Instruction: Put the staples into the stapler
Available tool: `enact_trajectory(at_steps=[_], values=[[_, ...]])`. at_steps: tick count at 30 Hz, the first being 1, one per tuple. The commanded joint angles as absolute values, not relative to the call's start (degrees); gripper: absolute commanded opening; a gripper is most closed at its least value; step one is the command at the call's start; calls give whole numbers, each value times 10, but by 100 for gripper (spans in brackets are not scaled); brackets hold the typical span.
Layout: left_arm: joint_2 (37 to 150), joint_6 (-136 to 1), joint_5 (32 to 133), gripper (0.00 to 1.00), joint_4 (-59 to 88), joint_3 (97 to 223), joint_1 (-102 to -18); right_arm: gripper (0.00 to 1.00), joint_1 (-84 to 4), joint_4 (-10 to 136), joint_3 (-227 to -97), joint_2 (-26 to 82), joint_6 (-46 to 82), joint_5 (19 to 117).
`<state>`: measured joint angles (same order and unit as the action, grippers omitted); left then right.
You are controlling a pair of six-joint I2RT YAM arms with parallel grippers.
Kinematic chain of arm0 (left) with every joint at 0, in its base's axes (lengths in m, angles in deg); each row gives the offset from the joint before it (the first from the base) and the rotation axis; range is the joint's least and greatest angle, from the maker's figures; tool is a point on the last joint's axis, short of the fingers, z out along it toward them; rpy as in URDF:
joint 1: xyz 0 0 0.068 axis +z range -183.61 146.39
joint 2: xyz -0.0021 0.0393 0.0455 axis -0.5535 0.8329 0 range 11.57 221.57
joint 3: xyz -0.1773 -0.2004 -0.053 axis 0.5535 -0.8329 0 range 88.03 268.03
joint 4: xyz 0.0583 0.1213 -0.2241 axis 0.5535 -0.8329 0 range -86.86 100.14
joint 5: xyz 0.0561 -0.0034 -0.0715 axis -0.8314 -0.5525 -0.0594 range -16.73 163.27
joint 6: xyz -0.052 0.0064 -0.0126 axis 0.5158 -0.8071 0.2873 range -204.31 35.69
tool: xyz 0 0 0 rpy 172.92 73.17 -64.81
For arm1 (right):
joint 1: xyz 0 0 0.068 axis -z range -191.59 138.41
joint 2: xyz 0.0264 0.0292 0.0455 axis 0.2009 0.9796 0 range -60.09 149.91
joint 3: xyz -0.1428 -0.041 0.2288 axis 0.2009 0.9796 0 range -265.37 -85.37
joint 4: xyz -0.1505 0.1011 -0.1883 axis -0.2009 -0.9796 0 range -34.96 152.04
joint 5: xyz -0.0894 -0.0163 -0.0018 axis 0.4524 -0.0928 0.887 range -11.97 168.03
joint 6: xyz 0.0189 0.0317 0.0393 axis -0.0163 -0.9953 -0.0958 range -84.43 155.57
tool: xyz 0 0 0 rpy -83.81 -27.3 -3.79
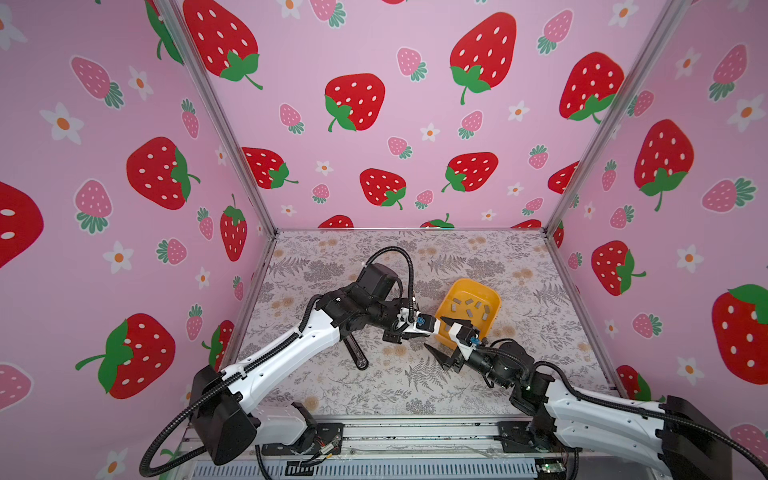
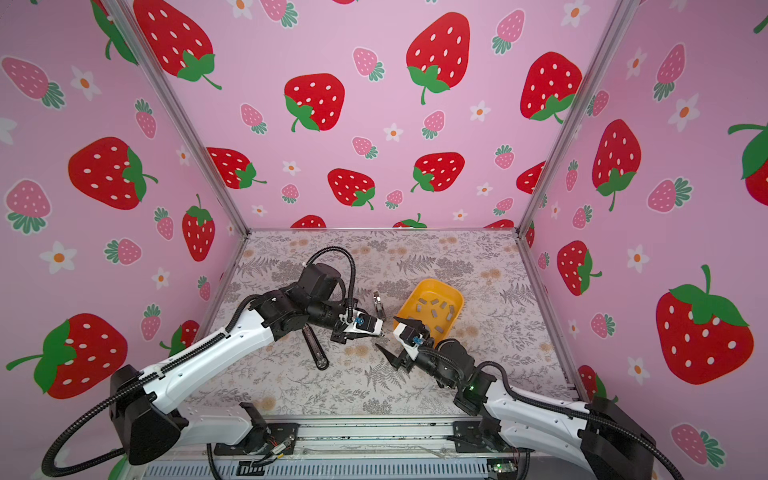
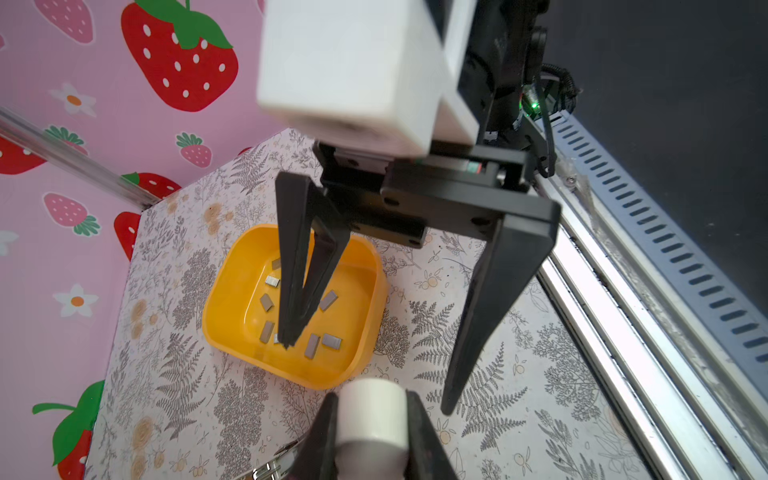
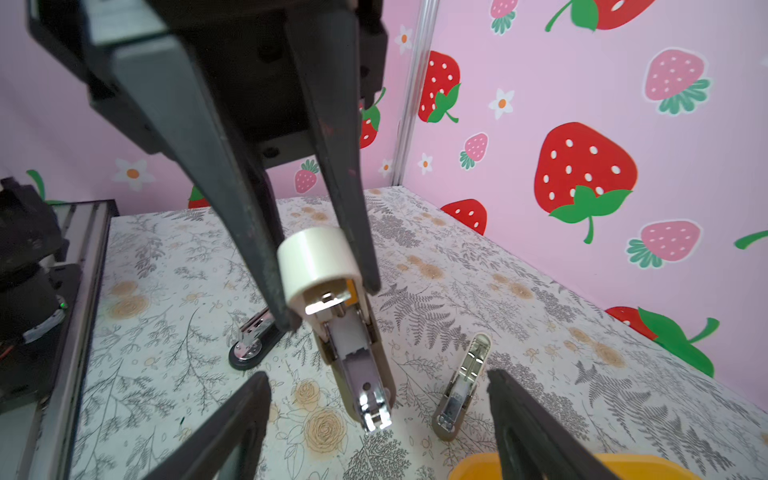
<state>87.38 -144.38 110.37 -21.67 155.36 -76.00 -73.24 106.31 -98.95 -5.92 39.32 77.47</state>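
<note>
The stapler is gripped by its white cap in the clamped left end effector. It is held tilted above the tabletop with its metal magazine pointing downward, presumably so that the stapler can be handed over. A black stapler lies on the tabletop, apart from it. Another whole stapler lies near the held one, apart from it. The right end effector is spread wide and empty, close to the stapler, with one finger seen in front of the yellow tray. The staples are scattered flat on the tray's floor, and none is seen in the magazine. The tray is set just beside the right end effector, so a short reach is judged enough. A handover of the stapler to the right end effector is judged to be needed next, and a later fine pinch on a thin strip lying flat is likely to be the hard part.
</note>
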Motion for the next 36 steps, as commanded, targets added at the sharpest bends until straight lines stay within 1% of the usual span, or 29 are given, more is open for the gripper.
enact_trajectory(at_steps=[1,3,8,15,22,25,30,33,36], values=[[874,-1478,1144,0,-245,1575,-772,83,-747,1087,-1005,-33,425,745],[873,-1481,1141,0,-247,1573,-778,81,-753,1089,-1012,-16,428,743],[874,-1486,1140,0,-254,1574,-783,71,-764,1095,-1025,11,430,752],[878,-1493,1140,0,-261,1576,-785,65,-772,1115,-1021,14,429,752],[881,-1496,1148,0,-264,1576,-785,54,-774,1127,-1023,24,428,759],[883,-1497,1150,0,-265,1576,-785,47,-774,1135,-1024,29,422,768],[882,-1499,1154,0,-264,1576,-784,37,-775,1145,-1030,40,412,777],[881,-1498,1150,0,-262,1574,-785,30,-774,1144,-1032,43,408,786],[880,-1495,1147,0,-257,1572,-784,26,-775,1144,-1032,43,408,799]])
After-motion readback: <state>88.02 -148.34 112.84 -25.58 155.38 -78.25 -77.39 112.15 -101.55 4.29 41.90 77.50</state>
